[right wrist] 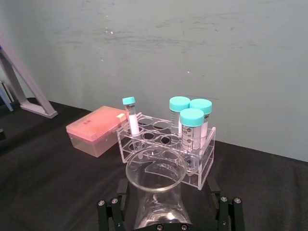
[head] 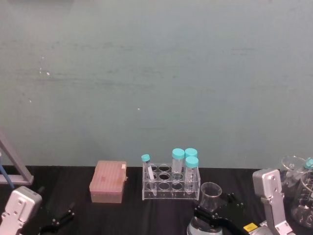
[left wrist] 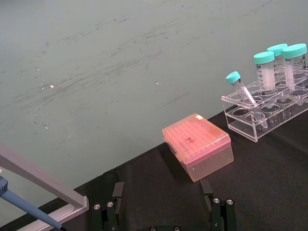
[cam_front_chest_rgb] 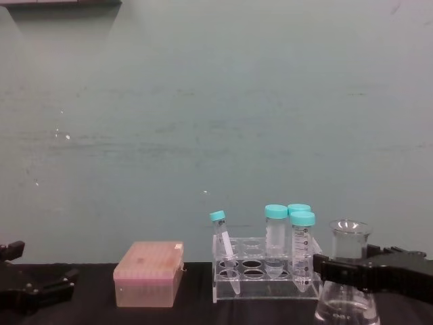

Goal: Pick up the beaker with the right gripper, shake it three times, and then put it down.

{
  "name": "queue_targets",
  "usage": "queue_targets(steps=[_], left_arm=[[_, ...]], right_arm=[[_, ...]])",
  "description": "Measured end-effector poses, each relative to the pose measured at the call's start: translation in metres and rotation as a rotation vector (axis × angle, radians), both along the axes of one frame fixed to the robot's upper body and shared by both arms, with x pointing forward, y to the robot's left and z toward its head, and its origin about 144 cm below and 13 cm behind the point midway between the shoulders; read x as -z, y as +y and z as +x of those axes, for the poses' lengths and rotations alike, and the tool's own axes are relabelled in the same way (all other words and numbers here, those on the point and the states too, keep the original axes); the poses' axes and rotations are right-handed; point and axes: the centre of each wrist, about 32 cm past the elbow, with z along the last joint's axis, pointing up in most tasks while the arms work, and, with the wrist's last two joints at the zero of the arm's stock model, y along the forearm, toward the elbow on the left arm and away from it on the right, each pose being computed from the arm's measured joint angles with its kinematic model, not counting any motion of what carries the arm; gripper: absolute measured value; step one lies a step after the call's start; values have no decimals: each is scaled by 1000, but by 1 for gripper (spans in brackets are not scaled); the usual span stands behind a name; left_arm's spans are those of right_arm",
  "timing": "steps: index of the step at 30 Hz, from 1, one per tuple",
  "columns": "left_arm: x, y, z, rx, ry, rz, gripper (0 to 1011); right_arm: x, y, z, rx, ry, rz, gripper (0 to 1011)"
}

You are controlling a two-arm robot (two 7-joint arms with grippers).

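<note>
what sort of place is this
Probably a lab bench: a clear rack of teal-capped tubes, a pink pipette-tip box and a glass beaker.

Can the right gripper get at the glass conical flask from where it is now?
Probably yes: the black right gripper, open, straddles the clear glass conical flask, and the clear plastic tube rack stands beyond it, not between them.
</note>
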Motion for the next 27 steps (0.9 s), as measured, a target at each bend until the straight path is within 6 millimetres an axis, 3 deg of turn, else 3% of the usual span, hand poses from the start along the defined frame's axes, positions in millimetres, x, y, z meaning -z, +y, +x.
queue_targets(steps=[27], left_arm=[[0,0,0,0,0,0,1000]], right_arm=[[2,4,5,-7,-1,6,997]])
